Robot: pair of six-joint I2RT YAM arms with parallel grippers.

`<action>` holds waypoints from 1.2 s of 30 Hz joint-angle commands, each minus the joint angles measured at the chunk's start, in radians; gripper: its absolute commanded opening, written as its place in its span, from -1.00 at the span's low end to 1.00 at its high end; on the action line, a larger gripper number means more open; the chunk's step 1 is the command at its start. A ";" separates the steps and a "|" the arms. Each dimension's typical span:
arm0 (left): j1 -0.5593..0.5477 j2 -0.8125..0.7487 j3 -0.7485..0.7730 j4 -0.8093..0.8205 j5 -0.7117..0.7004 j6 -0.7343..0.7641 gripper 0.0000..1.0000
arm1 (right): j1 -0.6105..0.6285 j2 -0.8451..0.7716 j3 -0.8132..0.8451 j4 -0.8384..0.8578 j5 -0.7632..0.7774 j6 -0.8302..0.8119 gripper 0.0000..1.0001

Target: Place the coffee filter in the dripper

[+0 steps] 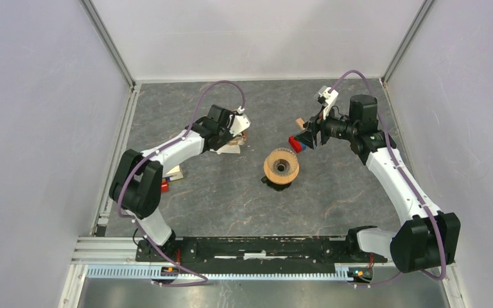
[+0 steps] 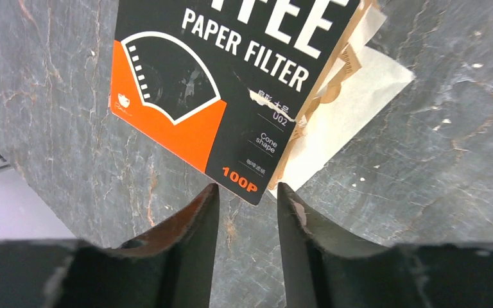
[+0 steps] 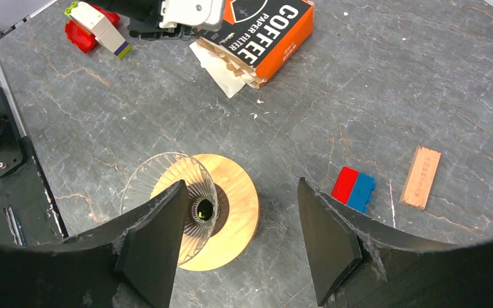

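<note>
The dripper (image 1: 281, 167) is a ribbed funnel on a round wooden base with a dark centre hole; it stands mid-table and looks like clear glass in the right wrist view (image 3: 167, 186). White coffee filter paper (image 2: 359, 109) sticks out from under the orange-and-black filter packet (image 2: 231, 77), and shows in the right wrist view (image 3: 221, 67). My left gripper (image 2: 247, 189) is open and empty, its tips just short of the packet's near corner. My right gripper (image 3: 241, 185) is open and empty, above and to the right of the dripper.
A red-and-blue brick (image 3: 354, 188) and a small wooden block (image 3: 421, 177) lie right of the dripper. A red brick (image 3: 80, 35) and a white, green and purple piece (image 3: 103, 25) lie by the left arm. White walls enclose the table.
</note>
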 commanded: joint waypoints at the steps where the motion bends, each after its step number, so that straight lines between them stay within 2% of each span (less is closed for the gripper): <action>1: 0.007 -0.079 0.058 -0.021 0.088 -0.060 -0.04 | -0.003 -0.020 -0.004 0.042 -0.009 0.003 0.40; 5: 0.008 -0.133 0.054 -0.001 0.096 -0.105 -0.02 | -0.005 -0.034 -0.011 0.040 -0.004 -0.002 0.40; 9: 0.017 -0.194 0.039 0.021 0.090 -0.156 0.08 | -0.004 -0.032 -0.010 0.045 -0.008 -0.002 0.41; 11: 0.029 -0.213 0.034 0.021 0.092 -0.184 -0.07 | -0.005 -0.029 -0.007 0.044 -0.014 0.001 0.40; 13: 0.035 -0.230 0.025 0.018 0.093 -0.206 -0.41 | -0.004 -0.027 -0.007 0.046 -0.017 0.004 0.41; 14: 0.035 -0.235 0.026 0.006 0.096 -0.218 -0.45 | -0.005 -0.028 -0.006 0.046 -0.017 0.003 0.41; 17: 0.035 -0.225 0.056 -0.090 0.145 -0.216 -0.39 | -0.005 -0.033 -0.013 0.049 -0.014 0.001 0.41; 20: 0.035 -0.222 0.058 -0.156 0.213 -0.190 -0.14 | -0.005 -0.032 -0.010 0.049 -0.009 0.003 0.40; 22: 0.035 -0.235 0.029 -0.164 0.277 -0.164 0.18 | -0.005 -0.032 -0.001 0.035 -0.004 -0.005 0.40; 23: 0.035 -0.240 0.015 -0.161 0.295 -0.148 0.21 | -0.006 -0.033 0.000 0.033 -0.001 -0.006 0.40; 26: 0.034 -0.223 -0.009 -0.152 0.335 -0.085 0.07 | -0.006 -0.040 -0.008 0.037 0.011 -0.010 0.41; 28: 0.035 -0.190 -0.001 -0.160 0.352 -0.043 0.07 | -0.005 -0.042 -0.013 0.042 0.012 -0.010 0.40; 32: 0.032 -0.082 0.078 -0.263 0.412 0.026 -0.12 | -0.005 -0.040 -0.014 0.045 0.003 -0.008 0.41; 36: 0.023 -0.011 0.087 -0.257 0.423 0.060 -0.15 | -0.005 -0.037 -0.019 0.055 -0.008 -0.002 0.41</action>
